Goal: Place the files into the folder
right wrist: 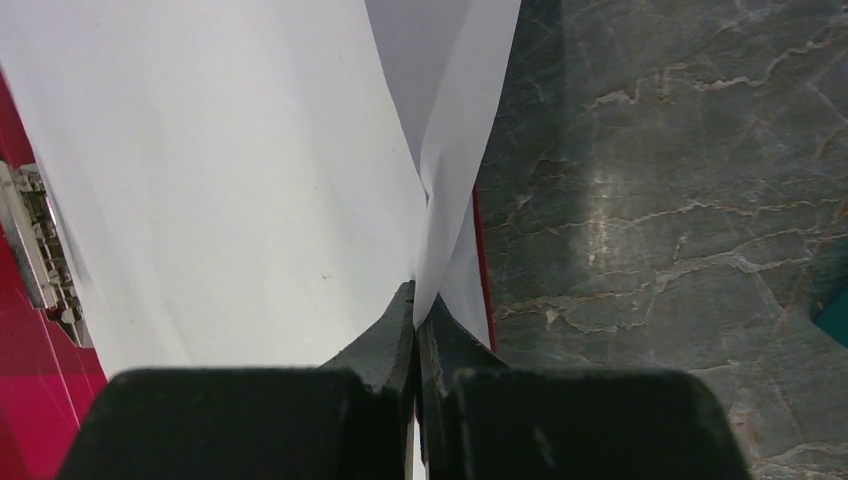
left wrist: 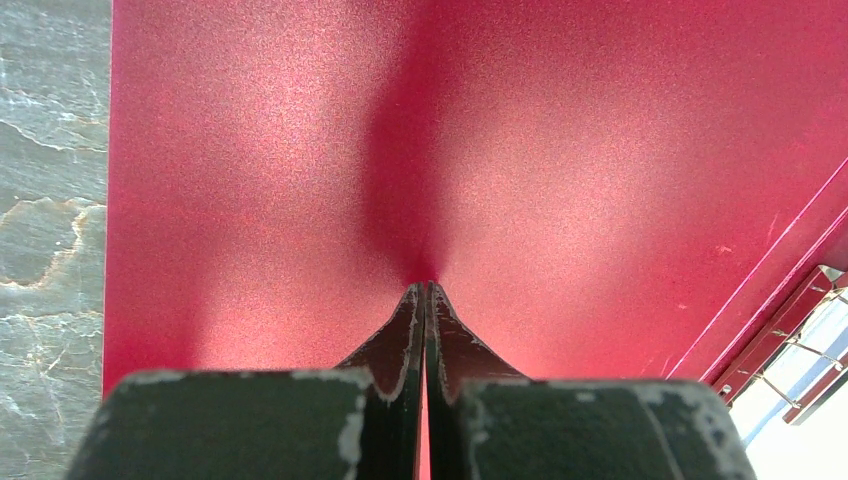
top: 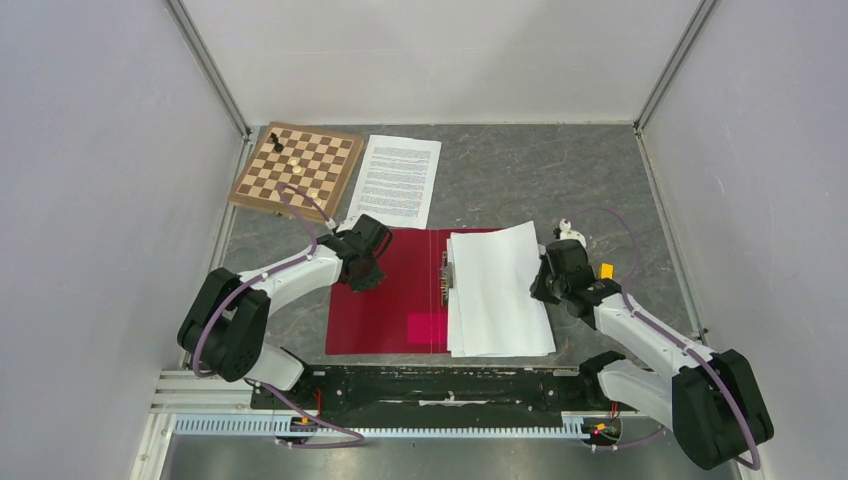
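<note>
The red folder [top: 385,300] lies open on the table, with its metal clip [top: 446,275] at the spine and a pink patch [top: 427,327] inside. A stack of blank white files [top: 495,290] lies on its right half. One printed file [top: 395,180] lies apart at the back. My left gripper [top: 362,283] is shut, its tips pressing on the bare red left half [left wrist: 550,150]; it also shows in the left wrist view [left wrist: 424,288]. My right gripper [top: 537,290] is shut on the raised right edge of a white sheet [right wrist: 450,150]; its jaws show pinching it in the right wrist view [right wrist: 415,295].
A brown-and-white chessboard [top: 297,168] with a few pieces [top: 275,142] lies at the back left beside the printed sheet. A small white object [top: 567,228] sits behind the right wrist. Grey marbled tabletop [right wrist: 660,200] lies right of the folder. Walls stand on three sides.
</note>
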